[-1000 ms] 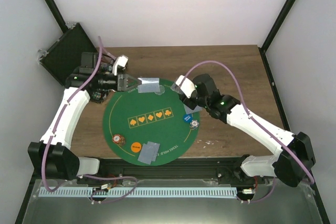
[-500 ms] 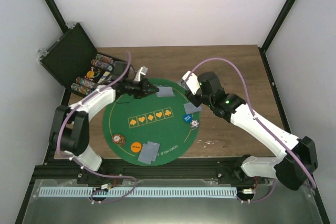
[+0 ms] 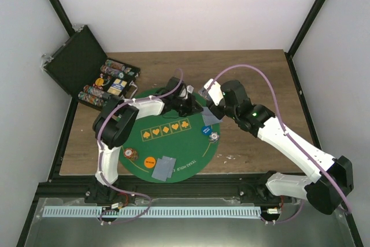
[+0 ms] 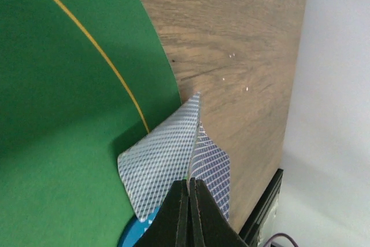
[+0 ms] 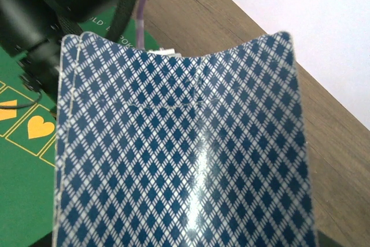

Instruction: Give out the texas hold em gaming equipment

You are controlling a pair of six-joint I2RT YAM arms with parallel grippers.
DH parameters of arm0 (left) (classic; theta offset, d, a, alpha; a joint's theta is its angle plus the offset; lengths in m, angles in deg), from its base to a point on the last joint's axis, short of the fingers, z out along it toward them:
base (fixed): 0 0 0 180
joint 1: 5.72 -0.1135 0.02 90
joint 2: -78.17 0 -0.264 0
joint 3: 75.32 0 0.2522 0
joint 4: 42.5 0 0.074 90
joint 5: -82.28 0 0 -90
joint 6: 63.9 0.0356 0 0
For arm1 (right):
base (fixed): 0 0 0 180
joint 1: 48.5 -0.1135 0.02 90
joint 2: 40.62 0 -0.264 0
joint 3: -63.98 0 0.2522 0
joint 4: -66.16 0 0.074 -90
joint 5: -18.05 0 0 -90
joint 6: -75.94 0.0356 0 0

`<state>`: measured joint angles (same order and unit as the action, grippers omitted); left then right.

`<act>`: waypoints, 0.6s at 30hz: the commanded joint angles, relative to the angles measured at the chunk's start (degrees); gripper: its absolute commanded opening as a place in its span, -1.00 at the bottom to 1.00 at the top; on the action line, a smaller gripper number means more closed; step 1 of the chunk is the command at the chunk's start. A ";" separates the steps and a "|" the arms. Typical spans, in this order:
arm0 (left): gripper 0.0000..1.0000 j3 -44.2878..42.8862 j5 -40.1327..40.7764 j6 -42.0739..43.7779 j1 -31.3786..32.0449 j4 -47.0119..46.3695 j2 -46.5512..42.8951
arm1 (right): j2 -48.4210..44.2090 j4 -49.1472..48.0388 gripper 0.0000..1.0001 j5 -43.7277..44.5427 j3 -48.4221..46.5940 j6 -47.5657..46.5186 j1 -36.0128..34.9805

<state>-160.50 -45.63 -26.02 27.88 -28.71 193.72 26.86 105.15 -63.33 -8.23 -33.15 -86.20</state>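
Note:
My left gripper (image 3: pixel 193 108) reaches across the round green mat (image 3: pixel 156 117) to its far right edge. In the left wrist view it (image 4: pixel 189 184) is shut on one grey-blue-backed card, over another that lies at the mat's edge, above a blue disc (image 4: pixel 136 234). My right gripper (image 3: pixel 210 98) hovers just right of it. A stack of blue-diamond cards (image 5: pixel 185 154) fills the right wrist view and hides the fingers. Cards (image 3: pixel 211 118), a blue disc (image 3: pixel 206 130) and a pale disc (image 3: pixel 214 137) lie at the mat's right. A brownish chip stack (image 3: pixel 130 154), an orange disc (image 3: pixel 150 162) and cards (image 3: pixel 164 167) lie at its near edge.
An open black chip case (image 3: pixel 110 85) with rows of chips stands at the far left, its lid (image 3: pixel 72 59) leaning back. My left arm (image 5: pixel 69 10) shows dark in the right wrist view. Brown wooden table (image 3: pixel 254 73) surrounds the mat; a black rail runs along the near edge.
My left gripper has swept from beside the case rightward along the mat's far edge, carrying a card, to the mat's right side. My right gripper has shifted slightly right.

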 commanded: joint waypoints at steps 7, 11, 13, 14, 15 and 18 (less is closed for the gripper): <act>-1.00 -3.24 2.18 -6.80 0.81 -6.09 6.43 | -1.99 0.96 -0.03 0.78 -1.58 0.55 0.43; -1.00 -2.57 2.49 -7.20 2.02 -5.68 7.10 | -1.68 1.08 -0.03 0.78 -1.53 0.21 0.42; -1.00 -2.07 2.49 -7.29 2.50 -5.24 6.98 | -1.49 1.25 -0.03 0.78 -1.85 0.04 0.43; -0.93 -1.86 2.49 -7.27 2.54 -4.88 6.81 | -1.47 1.36 -0.03 0.73 -1.99 0.08 0.43; -0.81 -1.85 2.53 -7.35 2.56 -4.49 6.61 | -1.47 1.38 -0.03 0.71 -2.08 0.03 0.42; -0.70 -2.30 2.86 -6.34 2.53 -1.93 5.69 | -1.53 1.47 -0.03 0.52 -2.15 -0.15 0.43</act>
<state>-162.75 -43.47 -32.59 30.22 -32.86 200.38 26.18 106.60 -63.13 -8.23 -33.06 -86.20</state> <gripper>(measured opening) 0.127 0.487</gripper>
